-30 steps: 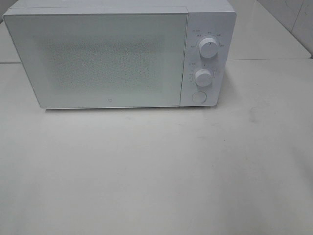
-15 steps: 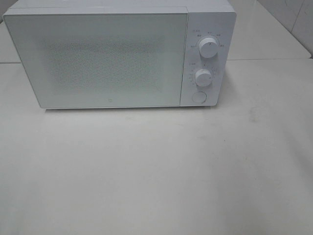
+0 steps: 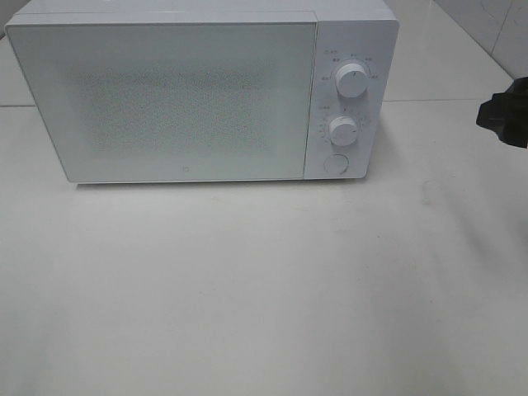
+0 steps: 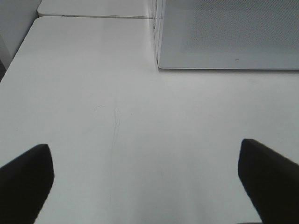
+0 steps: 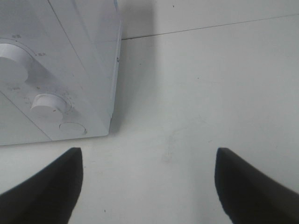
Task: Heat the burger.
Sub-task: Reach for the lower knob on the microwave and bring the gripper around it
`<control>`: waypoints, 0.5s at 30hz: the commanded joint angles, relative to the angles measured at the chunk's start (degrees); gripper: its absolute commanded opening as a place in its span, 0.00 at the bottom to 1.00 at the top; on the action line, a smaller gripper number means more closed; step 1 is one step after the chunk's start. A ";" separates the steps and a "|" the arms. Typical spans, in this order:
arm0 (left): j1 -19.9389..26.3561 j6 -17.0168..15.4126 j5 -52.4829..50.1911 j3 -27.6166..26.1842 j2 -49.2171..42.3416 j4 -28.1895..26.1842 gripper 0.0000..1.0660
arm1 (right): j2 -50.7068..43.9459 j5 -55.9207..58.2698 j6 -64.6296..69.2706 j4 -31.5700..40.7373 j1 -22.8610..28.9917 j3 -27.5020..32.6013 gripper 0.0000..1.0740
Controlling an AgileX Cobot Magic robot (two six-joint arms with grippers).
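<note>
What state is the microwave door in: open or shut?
Shut. The door lies flush with the knob panel beside it; no gap shows along its edge.

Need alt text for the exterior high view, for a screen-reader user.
White microwave with its door shut stands at the back of a pale tabletop, with an upper dial, a lower dial and a round button on its right panel. The dark tip of the right arm shows at the right edge; no burger is in view.

My high camera looks down on the microwave's (image 3: 198,91) front, while each wrist camera sits low over the table (image 3: 247,289), facing one bottom corner.
</note>
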 commanded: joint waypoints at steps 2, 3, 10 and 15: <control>0.11 -0.23 -0.74 0.17 -1.38 -0.23 0.94 | 2.64 -6.53 -0.29 -0.34 -0.23 1.66 0.70; 0.11 -0.23 -0.74 0.17 -1.38 -0.23 0.94 | 3.95 -9.74 -0.29 -0.34 -0.23 2.52 0.70; 0.11 -0.23 -0.74 0.17 -1.38 -0.23 0.94 | 6.99 -22.12 -0.80 -0.34 -0.23 7.45 0.70; 0.11 -0.23 -0.74 0.17 -1.38 -0.23 0.94 | 10.26 -33.12 -9.91 7.28 4.58 12.20 0.70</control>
